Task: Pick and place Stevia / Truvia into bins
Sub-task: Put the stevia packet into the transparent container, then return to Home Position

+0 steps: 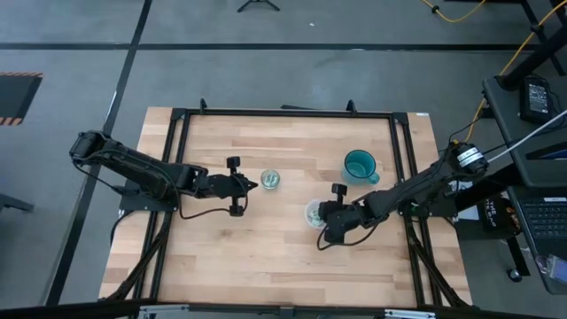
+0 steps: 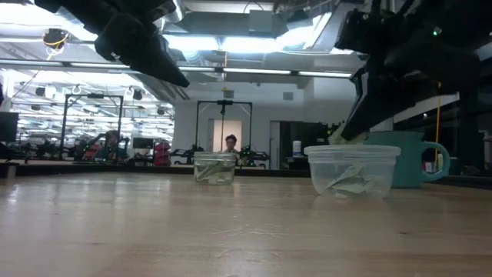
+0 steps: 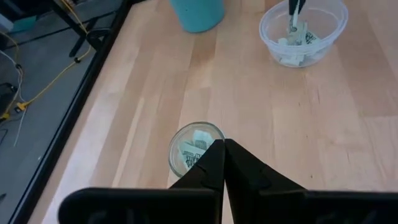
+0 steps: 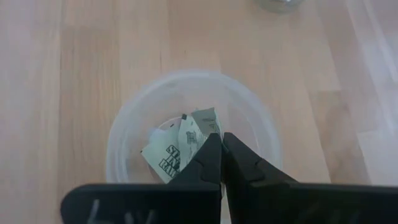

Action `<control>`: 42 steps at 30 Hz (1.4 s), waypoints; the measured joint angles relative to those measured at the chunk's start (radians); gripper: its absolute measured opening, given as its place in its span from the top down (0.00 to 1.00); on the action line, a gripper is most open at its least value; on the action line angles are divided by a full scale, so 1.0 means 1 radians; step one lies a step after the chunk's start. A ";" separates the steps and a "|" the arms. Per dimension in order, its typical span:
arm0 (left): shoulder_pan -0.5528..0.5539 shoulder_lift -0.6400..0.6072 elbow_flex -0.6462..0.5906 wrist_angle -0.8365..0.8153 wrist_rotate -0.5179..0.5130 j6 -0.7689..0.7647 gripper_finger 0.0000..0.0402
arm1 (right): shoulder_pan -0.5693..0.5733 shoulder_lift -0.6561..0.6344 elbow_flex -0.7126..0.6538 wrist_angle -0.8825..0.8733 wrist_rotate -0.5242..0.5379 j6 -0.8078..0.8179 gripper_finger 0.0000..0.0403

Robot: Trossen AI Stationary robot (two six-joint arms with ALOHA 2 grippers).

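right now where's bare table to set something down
Free: the whole near strip of table below both arms, and the far strip above the glass jar. Crowded: the middle right, where the plastic cup, teal mug and right gripper cluster; the left gripper hangs by the jar.

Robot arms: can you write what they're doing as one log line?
left gripper: shut, raised just left of glass jar | right gripper: shut, above plastic cup | packets: in cup
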 joint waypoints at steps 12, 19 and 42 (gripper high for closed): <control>-0.001 0.000 0.000 -0.001 0.030 0.000 0.99 | -0.002 0.067 0.000 0.012 0.002 0.048 0.92; -0.001 0.000 0.000 -0.001 0.030 0.000 0.99 | -0.002 0.063 0.000 0.011 0.002 0.020 0.81; 0.068 -0.158 -0.009 -0.013 0.059 0.205 0.99 | -0.028 -0.326 0.017 -0.019 0.004 -0.295 0.98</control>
